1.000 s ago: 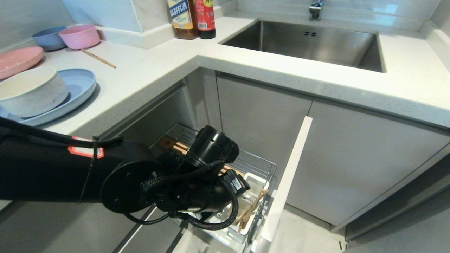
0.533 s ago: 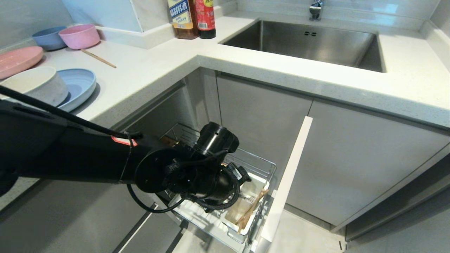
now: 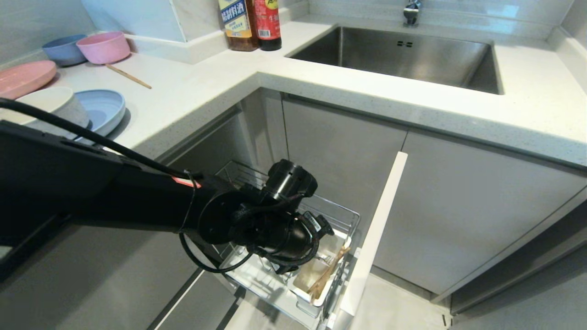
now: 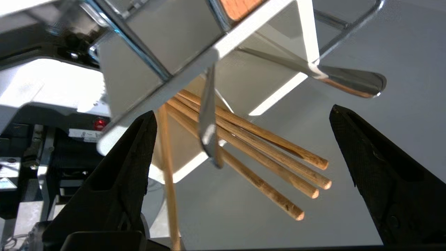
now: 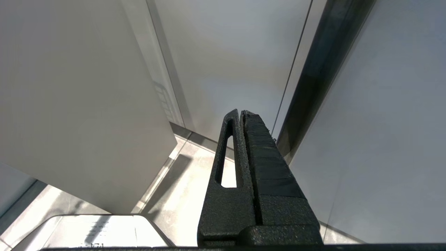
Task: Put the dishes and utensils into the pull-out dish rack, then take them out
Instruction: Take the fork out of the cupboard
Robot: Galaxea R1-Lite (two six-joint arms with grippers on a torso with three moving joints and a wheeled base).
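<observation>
1. Reaching deeper than a second ago: left arm (image 3: 114, 201) now lower over the rack (image 3: 339, 215), uncovering its cup (image 3: 316, 279).
2. Spreading the left gripper (image 4: 240, 146) wide around the chopsticks (image 4: 264, 164), pinching nothing; likely starting the unloading.
3. Counting: five chopsticks, two metal handles (image 4: 209, 118) in the cup; two plates and three bowls on the counter.
4. Resting pressed together: right gripper (image 5: 240, 122).
</observation>
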